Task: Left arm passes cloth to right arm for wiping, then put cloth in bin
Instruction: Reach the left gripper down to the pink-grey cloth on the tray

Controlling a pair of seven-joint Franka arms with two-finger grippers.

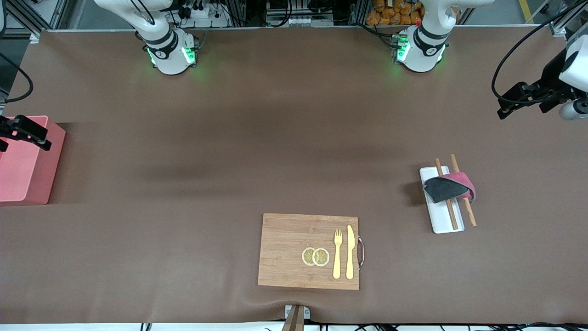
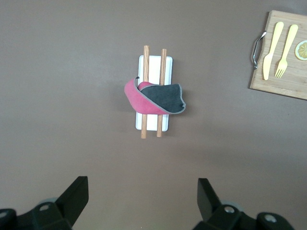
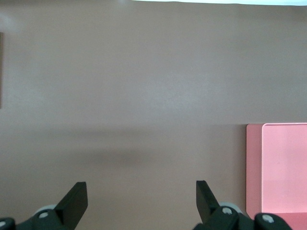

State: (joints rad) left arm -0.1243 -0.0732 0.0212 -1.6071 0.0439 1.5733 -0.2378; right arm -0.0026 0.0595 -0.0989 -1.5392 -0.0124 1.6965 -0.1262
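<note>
1. Cloth (image 1: 449, 188): small and soft, folded, dark grey on top with a magenta-pink side curling up at one edge; draped over two wooden chopsticks (image 1: 463, 191) on a white oblong tray (image 1: 444, 224), toward the left arm's end of the table.
2. Bin (image 1: 27, 161): salmon-pink rectangular box with straight walls, upright, at the right arm's end of the table, well apart from the cloth.

Soft cloth (image 1: 449, 189) drapes wooden chopsticks (image 1: 463, 191); bamboo-grained cutting board (image 1: 294, 250); matt table (image 1: 229, 161).
</note>
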